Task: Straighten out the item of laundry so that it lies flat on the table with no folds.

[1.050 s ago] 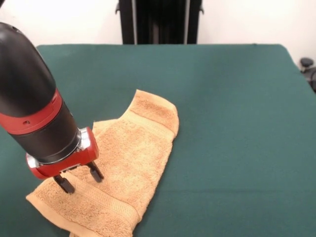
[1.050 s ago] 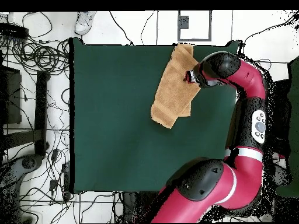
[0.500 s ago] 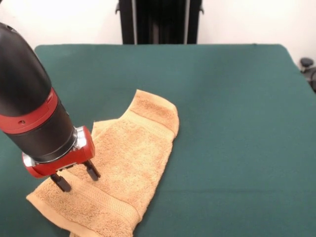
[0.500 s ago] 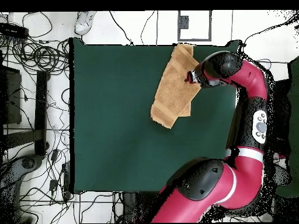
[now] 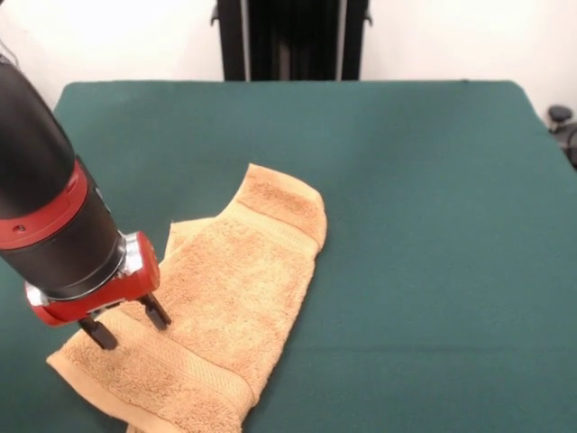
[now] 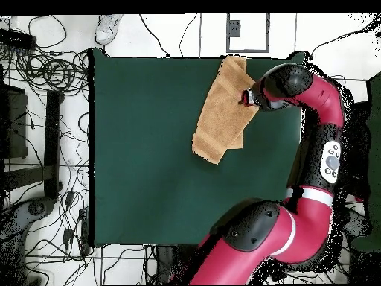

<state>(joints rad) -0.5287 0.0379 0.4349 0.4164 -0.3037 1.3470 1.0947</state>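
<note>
The item of laundry (image 5: 236,289) (image 6: 222,112) is a tan-orange terry towel, folded over on itself, lying on the dark green table (image 5: 415,198) (image 6: 141,149). In the front view it runs from the picture's middle down to the lower left, with a woven band near each end. My gripper (image 5: 126,323) (image 6: 245,97) is open, its two dark fingertips touching or just above the towel's left edge near the lower band. Nothing is between the fingers.
In the front view the towel's near end lies close to the table's front edge, at the bottom of the picture. Cables and stands (image 6: 45,89) lie on the floor around the table. The arm (image 6: 320,149) curves along the table's right side in the overhead view.
The gripper has slid a little to the left in the front view, toward the towel's left edge, still open. The towel has not moved.
</note>
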